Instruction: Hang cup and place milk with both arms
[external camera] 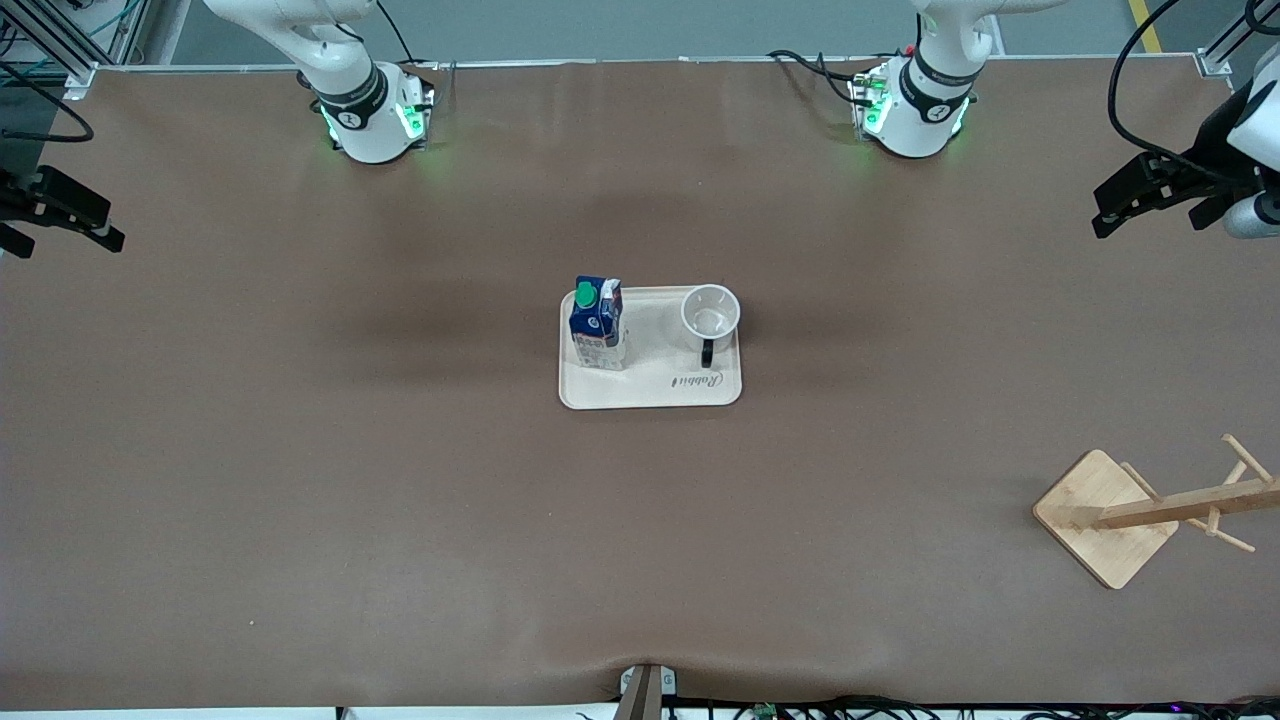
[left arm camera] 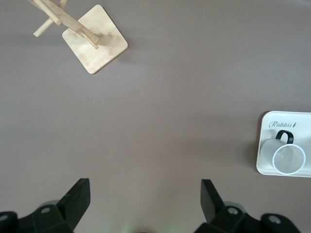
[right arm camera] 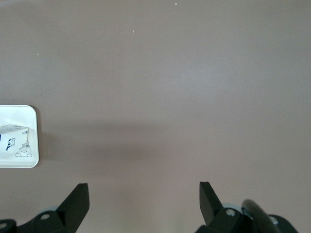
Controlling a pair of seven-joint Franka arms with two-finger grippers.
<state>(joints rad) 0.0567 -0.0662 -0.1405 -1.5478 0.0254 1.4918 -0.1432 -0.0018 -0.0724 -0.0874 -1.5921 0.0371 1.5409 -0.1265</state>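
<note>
The white cup (external camera: 711,312) stands upright on a cream tray (external camera: 650,390) at the table's middle, its black handle turned toward the front camera. The blue and white milk carton (external camera: 597,325) with a green cap stands on the same tray, toward the right arm's end. My left gripper (external camera: 1105,210) hangs open and empty over the table's left-arm end. My right gripper (external camera: 105,225) hangs open and empty over the right-arm end. The left wrist view shows the open gripper (left arm camera: 146,194), the cup (left arm camera: 288,158) and the tray (left arm camera: 265,145). The right wrist view shows the open gripper (right arm camera: 144,196), the tray's corner (right arm camera: 19,162) and part of the carton (right arm camera: 12,138).
A wooden cup rack (external camera: 1150,510) with pegs on a square base stands near the left arm's end, nearer to the front camera than the tray. It also shows in the left wrist view (left arm camera: 95,39). Brown table surface lies all around the tray.
</note>
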